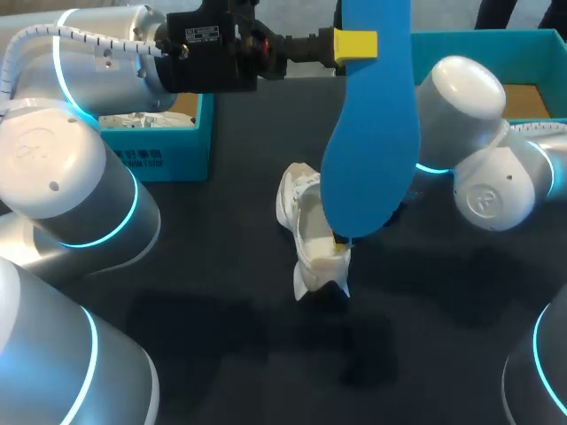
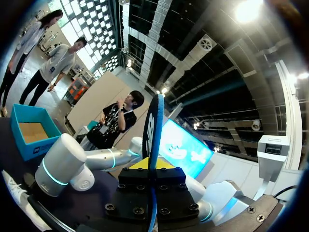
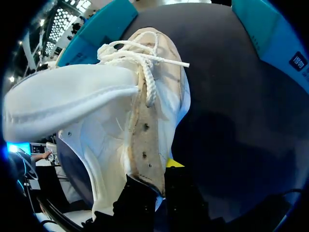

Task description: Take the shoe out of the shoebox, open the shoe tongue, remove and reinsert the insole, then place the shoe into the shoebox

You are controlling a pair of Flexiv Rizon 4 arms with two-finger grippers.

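Nearest on the dark tabletop [image 1: 221,345] stands the white lace-up shoe [image 1: 310,257], its opening turned up. The right claw [image 1: 341,246] is clenched on the shoe's eyelet edge; the right wrist view shows that edge pinched between its fingers, with the laces knotted ahead. Above the shoe hangs the blue insole [image 1: 368,150], its lower end over the shoe's opening. The left claw [image 1: 354,44] grasps the insole near its upper end. Farther back sits a teal shoebox [image 1: 168,150] on the left, holding white paper. A second teal tray [image 1: 523,49] lies behind the right arm.
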